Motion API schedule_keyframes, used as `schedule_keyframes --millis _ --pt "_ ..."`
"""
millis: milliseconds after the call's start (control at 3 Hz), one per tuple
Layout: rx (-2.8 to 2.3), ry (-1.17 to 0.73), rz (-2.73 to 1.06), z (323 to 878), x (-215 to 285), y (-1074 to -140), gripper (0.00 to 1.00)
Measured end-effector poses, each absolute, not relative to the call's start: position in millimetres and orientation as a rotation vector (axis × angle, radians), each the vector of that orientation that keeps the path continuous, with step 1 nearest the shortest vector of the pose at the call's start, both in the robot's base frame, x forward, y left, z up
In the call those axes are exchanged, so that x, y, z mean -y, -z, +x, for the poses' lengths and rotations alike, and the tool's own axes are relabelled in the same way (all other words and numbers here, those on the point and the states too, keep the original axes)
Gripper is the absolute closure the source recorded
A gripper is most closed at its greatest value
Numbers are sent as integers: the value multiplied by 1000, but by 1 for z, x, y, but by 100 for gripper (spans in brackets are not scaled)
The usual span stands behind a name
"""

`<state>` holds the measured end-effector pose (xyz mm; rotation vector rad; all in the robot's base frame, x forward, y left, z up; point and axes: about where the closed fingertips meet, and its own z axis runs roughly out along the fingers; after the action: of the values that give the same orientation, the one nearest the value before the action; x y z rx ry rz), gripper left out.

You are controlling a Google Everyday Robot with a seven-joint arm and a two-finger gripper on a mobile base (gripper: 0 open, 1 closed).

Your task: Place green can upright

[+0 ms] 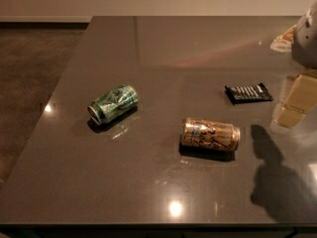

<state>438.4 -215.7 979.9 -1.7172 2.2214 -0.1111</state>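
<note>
Operator: Orange-brown can [210, 135], nearest the camera on the worktop [99, 202]: is it part of the task?

Technician: No. It lies on its side, right of centre, and is to be left alone. The task item is the green can [113, 103]. It lies well apart to the left, also on its side and dented, with its silver end turned toward the front left of the worktop.

Operator: Gripper position and state?

Technician: Only part of the gripper [308, 38] shows, grey with tan fingers. It is at the right edge, above the far right of the worktop and well apart from the green can. It is fully open. It holds neither can, as both rest on the worktop.

Operator: Step in hand?

Technician: By judgement, the approach. The grasp has not begun and the can is not yet upright.

Operator: Requirements for the next move?

Technician: Travel leftward across the worktop. Clear the black wrapper [247, 93] and the orange-brown can on the way. Align across the green can's body, not along its length. Allow for two likely hazards: a round can may roll when touched, and the dent may give an uneven seat. Once the can is held, lift it, turn it until one flat end faces down, set it on bare worktop and release.
</note>
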Motion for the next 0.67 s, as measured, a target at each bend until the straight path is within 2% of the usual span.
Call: schedule_keyframes --millis 667 --pt "-2198 131 -1734 443 209 -985 0"
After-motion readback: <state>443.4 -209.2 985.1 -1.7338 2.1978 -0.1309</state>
